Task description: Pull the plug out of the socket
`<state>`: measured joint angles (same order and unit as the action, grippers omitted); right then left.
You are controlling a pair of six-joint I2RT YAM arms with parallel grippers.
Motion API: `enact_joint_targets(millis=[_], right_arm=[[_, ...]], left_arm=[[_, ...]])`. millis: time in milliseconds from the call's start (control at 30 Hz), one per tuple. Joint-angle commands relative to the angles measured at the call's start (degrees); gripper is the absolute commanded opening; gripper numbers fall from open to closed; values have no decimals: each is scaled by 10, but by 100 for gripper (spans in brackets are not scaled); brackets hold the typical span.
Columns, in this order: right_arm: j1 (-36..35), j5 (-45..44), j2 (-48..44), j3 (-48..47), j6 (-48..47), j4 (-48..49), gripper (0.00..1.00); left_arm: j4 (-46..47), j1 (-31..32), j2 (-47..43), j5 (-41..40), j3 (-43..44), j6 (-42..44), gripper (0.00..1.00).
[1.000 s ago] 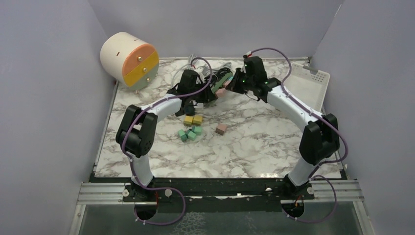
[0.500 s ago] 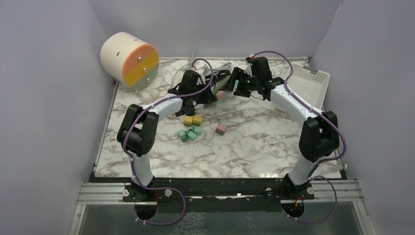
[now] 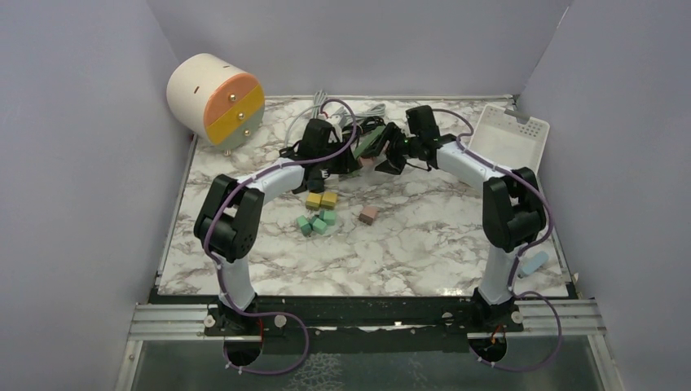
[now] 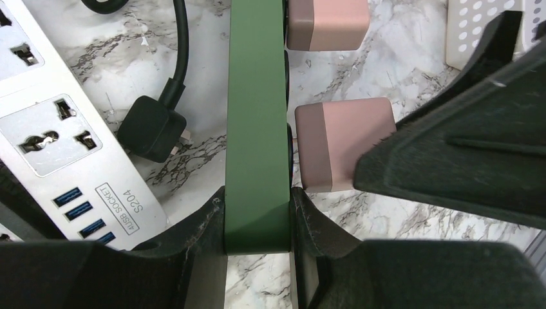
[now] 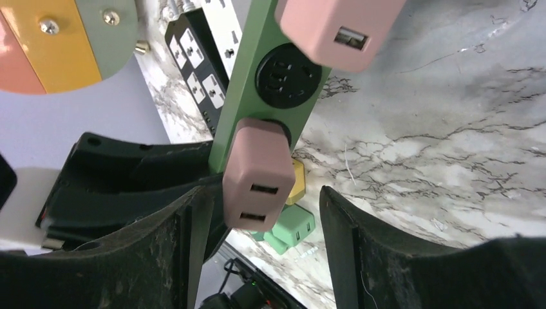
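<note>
A green socket strip (image 4: 257, 129) is lifted off the table, and my left gripper (image 4: 257, 212) is shut on its near end. Two pink plugs sit in its face. The lower plug (image 5: 256, 174) lies between the fingers of my right gripper (image 5: 263, 193). That gripper is open: its left finger is close to the plug and a gap shows on the right side. The upper pink plug (image 5: 335, 29) sits further along the strip. In the top view both grippers meet at the strip (image 3: 373, 140) at the back of the table.
A white power strip (image 4: 58, 129) and a loose black plug (image 4: 151, 125) lie left of the green strip. Green and yellow blocks (image 3: 318, 212) and a pink one (image 3: 368, 214) lie mid-table. A round drawer unit (image 3: 216, 99) stands back left, a white tray (image 3: 509, 134) back right.
My right gripper went from shut to open, drew back to the right, then returned lower onto the strip with its fingers around the lower pink plug. The left gripper kept its hold.
</note>
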<state>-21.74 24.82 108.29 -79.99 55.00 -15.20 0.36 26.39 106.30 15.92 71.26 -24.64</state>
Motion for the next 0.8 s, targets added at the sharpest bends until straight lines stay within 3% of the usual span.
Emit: enact_joint_targets(millis=[0,100,167,200,267,300,500,767], right_arm=[[2,15,28,-23,37,32,66],[2,22,47,-29,45,41,65],[2,28,55,-33,51,50,58],[2,30,57,-36,52,53,48],[3,33,57,-39,55,61,6],[2,34,56,-41,55,62,1],[5,22,26,-44,29,33,1],[29,223,-13,45,97,171,1]], left_arm=[[57,-1,-42,-24,-3,4,0],[60,0,-42,-23,-5,3,0],[60,1,-41,-22,-7,3,0],[60,1,-40,-23,-8,3,0],[62,2,-39,-25,-10,3,0],[61,2,-38,-26,-10,3,0],[40,2,-30,-55,-1,4,0],[19,1,-19,-88,5,0,0]])
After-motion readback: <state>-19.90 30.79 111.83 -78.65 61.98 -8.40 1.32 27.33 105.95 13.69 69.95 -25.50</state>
